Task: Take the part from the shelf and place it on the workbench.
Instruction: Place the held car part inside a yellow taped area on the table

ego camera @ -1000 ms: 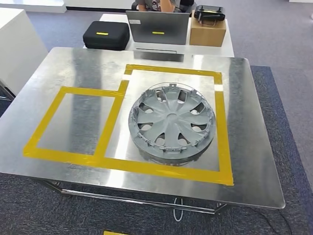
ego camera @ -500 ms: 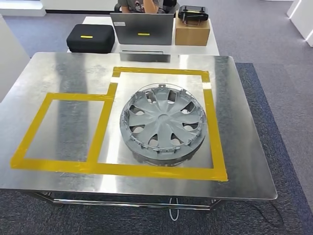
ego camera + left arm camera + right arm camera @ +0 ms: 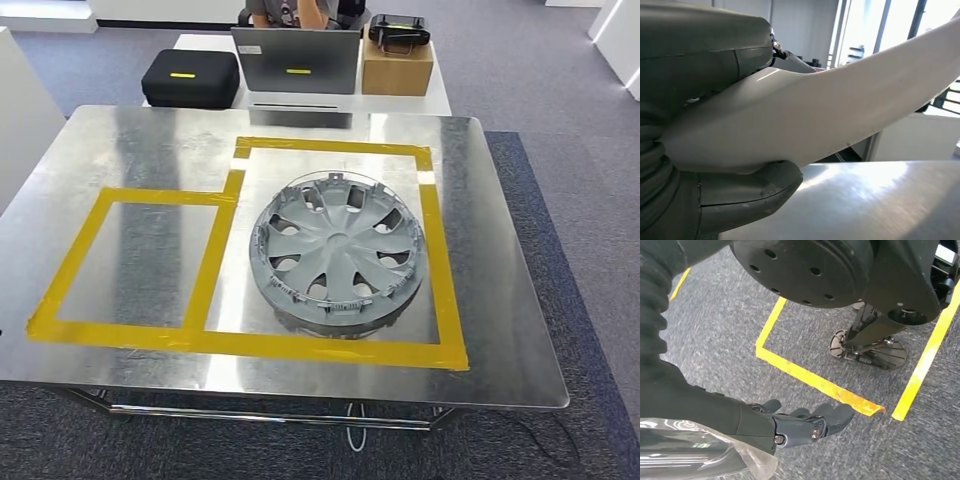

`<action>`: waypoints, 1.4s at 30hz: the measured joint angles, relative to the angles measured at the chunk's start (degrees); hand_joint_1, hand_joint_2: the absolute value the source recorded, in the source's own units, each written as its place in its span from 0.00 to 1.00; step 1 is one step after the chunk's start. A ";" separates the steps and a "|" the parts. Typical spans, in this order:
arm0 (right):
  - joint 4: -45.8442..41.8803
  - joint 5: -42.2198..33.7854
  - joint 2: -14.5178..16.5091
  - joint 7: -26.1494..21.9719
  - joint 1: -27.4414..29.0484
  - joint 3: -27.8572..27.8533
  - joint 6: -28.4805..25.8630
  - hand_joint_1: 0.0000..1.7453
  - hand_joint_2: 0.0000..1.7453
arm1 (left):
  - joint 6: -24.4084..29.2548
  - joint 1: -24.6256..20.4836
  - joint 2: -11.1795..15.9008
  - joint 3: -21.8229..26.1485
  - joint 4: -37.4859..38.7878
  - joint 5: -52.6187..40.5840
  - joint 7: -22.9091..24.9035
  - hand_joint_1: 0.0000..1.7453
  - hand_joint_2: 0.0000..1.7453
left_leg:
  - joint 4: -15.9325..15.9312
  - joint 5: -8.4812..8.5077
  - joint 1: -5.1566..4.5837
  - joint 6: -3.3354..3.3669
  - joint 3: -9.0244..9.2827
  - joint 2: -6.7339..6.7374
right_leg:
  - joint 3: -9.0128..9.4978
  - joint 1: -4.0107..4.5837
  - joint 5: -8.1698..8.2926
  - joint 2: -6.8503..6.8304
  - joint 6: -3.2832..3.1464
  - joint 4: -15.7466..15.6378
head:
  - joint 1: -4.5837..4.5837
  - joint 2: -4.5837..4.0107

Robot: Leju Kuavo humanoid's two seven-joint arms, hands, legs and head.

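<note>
a: what's changed?
b: the whole view has slid a little, so the camera moved, not the surface [image 3: 113, 140]. a wheel cover [image 3: 337, 251] lies inside the larger taped square [image 3: 445, 290].
a: and the part?
b: left hand [image 3: 719, 95], fingers gripping a pale curved part [image 3: 836, 105] above that surface; placing is left. right hand [image 3: 806, 425] hangs, fingers loosely spread, holding nothing.

Grey wheel cover [image 3: 337, 250] flat on workbench [image 3: 498, 300]
</note>
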 joint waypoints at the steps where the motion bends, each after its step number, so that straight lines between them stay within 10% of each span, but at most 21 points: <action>1: 0.00 0.25 0.00 0.02 -0.16 0.16 0.00 0.00 1.00 | 0.04 -2.11 0.52 -2.22 2.07 -1.46 1.13 1.00 1.00 | 0.00 0.03 0.01 0.01 -0.01 -0.02 | 0.09 0.01 0.01 0.00 0.01 0.01 | 0.01 0.00; 18: 0.00 1.75 -0.02 0.87 -0.66 0.49 0.23 0.00 1.00 | -0.55 -20.98 -3.58 -24.70 20.18 -14.05 8.08 1.00 1.00 | 0.02 0.27 0.02 -0.02 -0.32 0.17 | 0.22 0.00 0.28 0.26 0.21 0.09 | 0.00 0.00; 22: 0.00 1.84 -0.02 1.09 -0.89 0.48 0.03 0.00 0.00 | -0.79 -22.75 -5.50 -27.41 22.73 -15.91 9.85 0.00 1.00 | 0.02 0.28 0.02 -0.02 -0.34 0.18 | 0.23 0.01 0.29 0.31 0.21 0.10 | 0.01 0.00; 30: 0.00 1.68 -0.02 1.38 -0.79 0.42 -0.04 0.00 0.00 | 0.59 -23.66 -6.60 -28.66 25.46 -15.50 9.48 0.00 1.00 | 0.01 0.28 0.02 -0.02 -0.34 0.22 | 0.19 0.01 0.28 0.34 0.22 0.11 | 0.00 0.00; 34: 0.00 1.49 -0.02 1.49 -0.70 0.39 0.01 0.00 0.00 | 2.62 -23.43 -6.91 -28.68 25.47 -14.45 7.66 0.00 0.00 | 0.00 0.27 0.02 -0.02 -0.35 0.22 | 0.19 0.01 0.28 0.34 0.22 0.11 | 0.00 0.00; 42: 0.00 1.16 -0.02 1.33 -0.27 -0.02 -0.36 0.00 0.00 | 6.87 -13.42 -10.38 -29.51 9.77 -3.44 -1.07 0.00 0.00 | 0.00 0.23 0.00 0.02 -0.37 0.22 | 0.18 -0.04 0.23 0.33 0.26 0.10 | 0.00 0.00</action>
